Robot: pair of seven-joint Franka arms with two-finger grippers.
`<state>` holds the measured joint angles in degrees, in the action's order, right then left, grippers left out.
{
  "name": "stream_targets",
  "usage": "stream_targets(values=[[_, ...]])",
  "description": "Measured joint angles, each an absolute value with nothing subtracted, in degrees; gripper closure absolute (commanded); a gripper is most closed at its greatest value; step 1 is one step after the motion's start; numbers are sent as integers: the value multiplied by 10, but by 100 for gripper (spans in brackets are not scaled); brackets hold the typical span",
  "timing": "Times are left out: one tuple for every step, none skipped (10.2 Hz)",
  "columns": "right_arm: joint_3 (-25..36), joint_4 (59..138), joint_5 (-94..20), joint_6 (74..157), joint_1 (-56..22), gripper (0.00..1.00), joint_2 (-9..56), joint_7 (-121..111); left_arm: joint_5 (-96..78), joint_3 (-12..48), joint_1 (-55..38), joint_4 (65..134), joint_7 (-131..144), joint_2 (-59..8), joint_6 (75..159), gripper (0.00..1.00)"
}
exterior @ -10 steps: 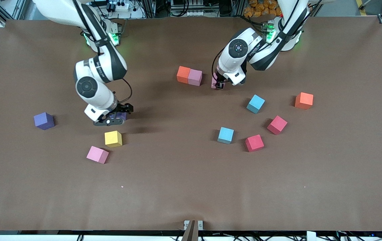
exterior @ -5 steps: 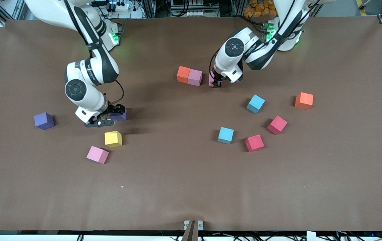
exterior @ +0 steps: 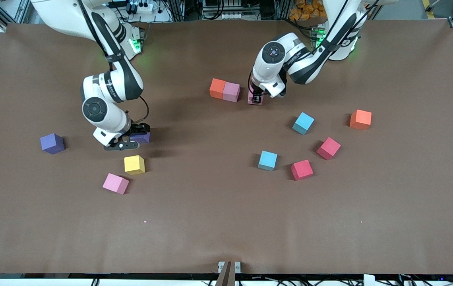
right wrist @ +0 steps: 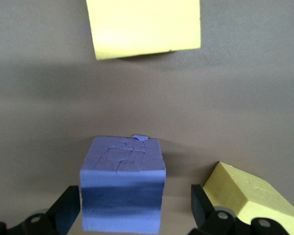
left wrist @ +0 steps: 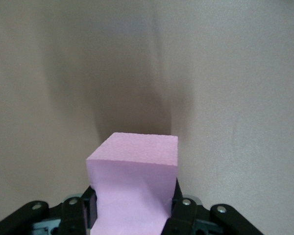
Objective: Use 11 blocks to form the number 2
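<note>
**Pink block going down beside the started row**

The left gripper (exterior: 256, 99) is clamped on a pink block (left wrist: 132, 188), low over the table just beside the started row, toward the left arm's end of it. That row is an orange block (exterior: 217, 88) touching a pink-purple block (exterior: 231, 91). A narrow gap separates the held block from the row, so the coming move looks like a short slide toward the row until faces meet. A cube has no long axis; only squareness to the row matters, and I cannot tell whether it sits flush.

The right gripper (exterior: 129, 140), well apart from the row toward the right arm's end, stands open around a purple block (right wrist: 122, 190), one finger on each side, not yet closed. A yellow block (exterior: 134, 164) lies near it.

The table around the row lies bare.
</note>
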<state>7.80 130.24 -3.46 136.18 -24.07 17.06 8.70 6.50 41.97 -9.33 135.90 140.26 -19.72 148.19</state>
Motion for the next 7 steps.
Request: stream_targets(values=[[78, 1302, -35, 1369, -241, 0, 178, 87, 90, 420, -96, 1357, 1422, -204, 1482, 77], [78, 1303, -40, 1377, -241, 0, 185, 87, 110, 420, -98, 1352, 1441, -212, 1483, 77], [77, 1303, -47, 1384, -241, 0, 192, 87, 115, 420, -99, 1346, 1447, -219, 1483, 77], [76, 1303, -54, 1388, -241, 0, 197, 87, 116, 419, -100, 1338, 1450, -225, 1483, 77], [76, 1303, -56, 1390, -241, 6, 200, 87, 116, 419, -104, 1331, 1455, -231, 1483, 77], [76, 1303, -56, 1392, -241, 38, 201, 87, 117, 419, -108, 1328, 1465, -236, 1483, 77], [76, 1302, -56, 1393, -241, 61, 201, 88, 117, 419, -111, 1326, 1477, -240, 1483, 77]])
